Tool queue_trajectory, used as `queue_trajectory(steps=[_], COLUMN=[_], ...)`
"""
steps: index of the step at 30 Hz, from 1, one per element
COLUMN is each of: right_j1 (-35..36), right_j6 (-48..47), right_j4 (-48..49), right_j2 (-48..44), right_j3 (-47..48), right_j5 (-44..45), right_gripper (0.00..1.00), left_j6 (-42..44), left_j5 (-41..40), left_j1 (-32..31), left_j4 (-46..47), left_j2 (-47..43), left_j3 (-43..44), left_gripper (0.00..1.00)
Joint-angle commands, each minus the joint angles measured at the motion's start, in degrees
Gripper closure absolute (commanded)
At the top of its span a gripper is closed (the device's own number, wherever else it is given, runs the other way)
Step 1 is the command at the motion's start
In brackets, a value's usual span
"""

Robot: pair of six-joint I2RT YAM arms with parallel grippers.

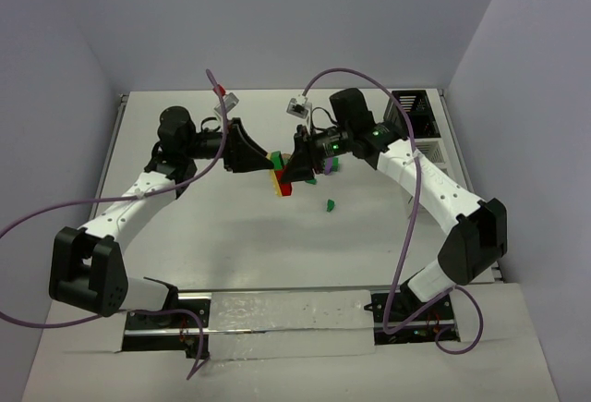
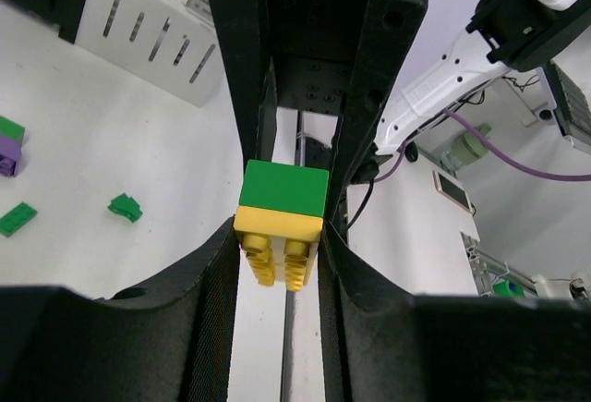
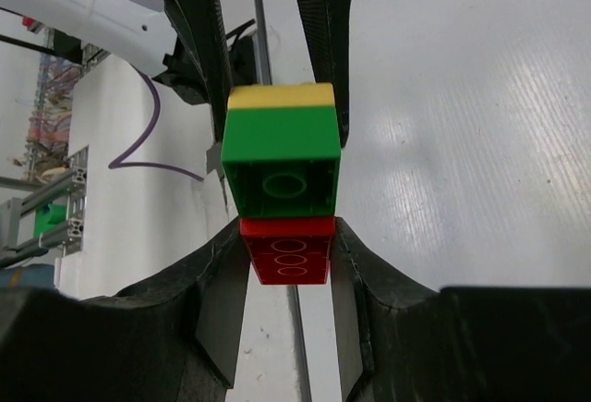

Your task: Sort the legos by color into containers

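The left pincer (image 2: 279,256) is closed narrowly on a yellow plastic brick (image 3: 280,96), its pads pressing the two side faces. The right pincer (image 3: 288,261) faces it head-on and is clamped the same way on a red plastic brick (image 3: 287,252). Beside the red, at one end of the yellow, sits a green square plastic brick (image 3: 282,165), so the three form one joined stack, held in the air above the middle of the grey bench (image 1: 231,245).

Each arm taking an opposite end looks like a setup for pulling the stack apart, since the colours cannot be sorted while stuck together.

Small green plastic pieces (image 2: 124,206) lie loose on the bench near the stack, on its far-right side. The white slatted plastic rack (image 1: 428,152) stands well apart from the stack, at the bench's right edge.
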Motion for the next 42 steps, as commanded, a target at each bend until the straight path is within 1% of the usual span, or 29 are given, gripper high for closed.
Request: queue_trajectory(steps=[1, 8, 11, 13, 14, 16, 18, 19, 21, 23, 26, 29, 36, 42], right_j1=[-3.4, -6.4, -9.9, -15.2, -17.9, -21.7, -26.5, -27.8, -30.0, -32.5, -34.8, -36.5, -37.4, -37.6], right_j6=[-3.1, -6.9, -8.3, -8.7, -8.5, -7.0, -5.4, -4.6, -3.9, -4.1, -4.4, -4.8, -3.4, -3.2], right_j4=[-5.1, -9.6, -11.1, -11.1, -10.8, -8.3, -3.5, -2.8, 1.1, 3.3, 4.9, 5.4, 9.6, 12.2], right_j2=[-3.8, -4.6, -4.5, -4.1, -3.6, -2.6, -2.2, -2.1, -0.7, 1.4, 7.1, 12.2, 18.8, 22.3], right_j3=[-0.2, -0.8, -0.3, 1.5, 2.9, 4.9, 6.9, 7.3, 8.9, 12.2, 16.3, 21.5, 24.2, 25.5], right_j5=[-1.0, -0.4, 0.4, 2.3, 4.6, 8.9, 16.7, 19.9, 29.3, 35.7, 42.5, 46.5, 49.9, 52.7], right_gripper=[1.0, 1.0, 1.0, 1.0, 1.0, 1.0, 1.0, 1.0, 1.0, 1.0, 1.0, 1.0, 1.0, 1.0], left_j6=[8.0, 11.8, 15.1, 18.0, 19.3, 21.8, 23.0, 23.4, 24.0, 24.1, 24.1, 24.5, 25.8, 25.5], left_j5=[0.6, 0.1, -1.1, -3.0, -3.8, -8.2, -13.8, -15.9, -20.5, -24.7, -28.8, -31.1, -31.6, -31.5], left_j1=[1.1, 1.9, 2.0, 2.0, 2.0, 2.0, 2.0, 2.0, 1.9, 1.9, 1.7, 1.5, 1.5, 1.5], left_j4=[-6.9, -11.3, -14.7, -16.7, -18.2, -20.8, -21.9, -22.3, -23.0, -23.2, -24.9, -25.0, -24.7, -24.5], left_j2=[-1.7, -1.2, -1.2, -1.2, -1.2, -1.1, -0.9, -0.7, 0.0, 0.9, 3.1, 4.5, 6.4, 7.8], left_j3=[3.5, 4.9, 5.6, 6.2, 6.6, 7.1, 8.0, 8.2, 9.4, 10.6, 13.3, 14.6, 16.0, 16.6], left_gripper=[1.0, 1.0, 1.0, 1.0, 1.0, 1.0, 1.0, 1.0, 1.0, 1.0, 1.0, 1.0, 1.0, 1.0])
